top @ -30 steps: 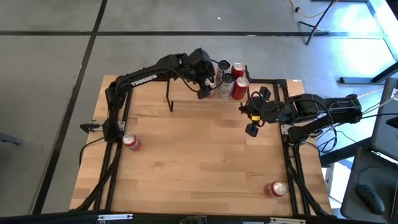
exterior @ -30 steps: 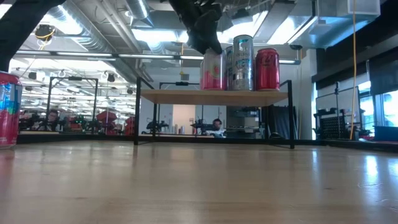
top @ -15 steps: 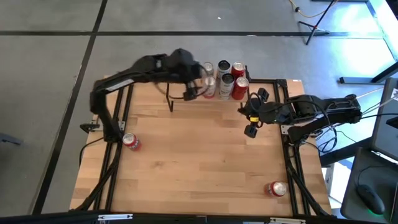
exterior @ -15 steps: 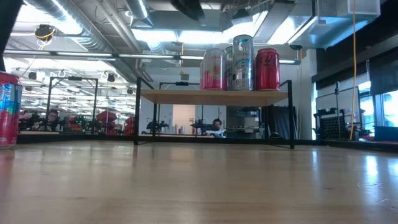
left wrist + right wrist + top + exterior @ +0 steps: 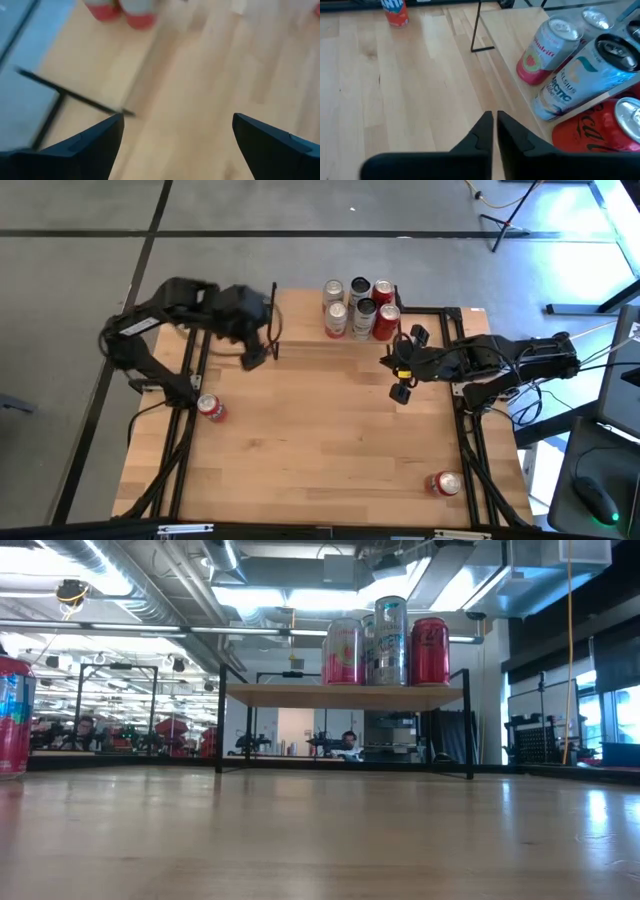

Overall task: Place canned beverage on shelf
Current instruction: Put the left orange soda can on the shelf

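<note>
The shelf, a light plank on thin black legs, stands at the table's far edge. Several cans stand upright on its right half; the low view shows a pink can, a silver one and a red one. My left gripper is open and empty, just left of the shelf's near-left leg; its wide-apart fingers show in the left wrist view. My right gripper is shut and empty in front of the shelf's right end; it also shows in the right wrist view.
A red can lies loose on the table near the left edge, and another near the front right corner. The tabletop between them is bare wood. The black frame rails run along both sides.
My left gripper has drawn away from the pink can on the shelf, rising out of the low view and swinging toward the table's left edge. The pink can stays upright on the shelf beside the others.
</note>
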Available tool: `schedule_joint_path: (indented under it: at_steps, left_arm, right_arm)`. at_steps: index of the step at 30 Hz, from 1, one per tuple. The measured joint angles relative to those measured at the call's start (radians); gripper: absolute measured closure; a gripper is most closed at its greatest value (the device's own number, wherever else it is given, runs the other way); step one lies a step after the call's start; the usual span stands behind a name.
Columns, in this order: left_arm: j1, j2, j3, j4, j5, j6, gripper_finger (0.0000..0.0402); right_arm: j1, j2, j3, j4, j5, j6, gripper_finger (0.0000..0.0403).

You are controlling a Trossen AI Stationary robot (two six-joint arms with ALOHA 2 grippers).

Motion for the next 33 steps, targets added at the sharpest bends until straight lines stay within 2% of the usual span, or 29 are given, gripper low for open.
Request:
schedule_joint_path:
  at_steps: [2, 4, 8, 12, 16, 22, 29, 33]
  left_arm:
    - [-0.054, -0.057, -0.063, 0.001, -0.002, -0.045, 0.0043]
    - [-0.107, -0.122, -0.144, -0.023, -0.049, -0.110, 0.0043]
    - [-0.199, -0.248, -0.336, -0.021, -0.094, -0.310, 0.0043]
    - [-0.267, -0.330, -0.460, -0.021, -0.016, -0.514, 0.0043]
    - [-0.325, -0.345, -0.539, -0.020, 0.060, -0.646, 0.0043]
    - [-0.400, -0.341, -0.657, -0.018, 0.140, -0.688, 0.0043]
    - [-0.437, -0.360, -0.829, -0.021, 0.250, -0.725, 0.0043]
    - [-0.443, -0.368, -0.900, -0.022, 0.264, -0.739, 0.0043]
  right_arm:
    - [0.000, 0.009, 0.000, -0.009, -0.011, 0.001, 0.0359]
    - [0.000, 0.014, 0.000, -0.026, -0.031, 0.002, 0.0324]
    - [0.000, 0.027, -0.001, -0.032, -0.029, 0.013, 0.0234]
    - [0.000, 0.030, -0.001, -0.033, -0.012, -0.004, 0.0149]
    - [0.000, 0.031, -0.001, -0.033, -0.024, -0.082, 0.0092]
    - [0.000, 0.031, -0.001, -0.034, -0.020, -0.135, 0.0058]
    - [0.000, 0.031, -0.001, -0.077, -0.076, -0.105, 0.0056]
    - [0.000, 0.031, -0.001, -0.113, -0.083, -0.046, 0.0056]
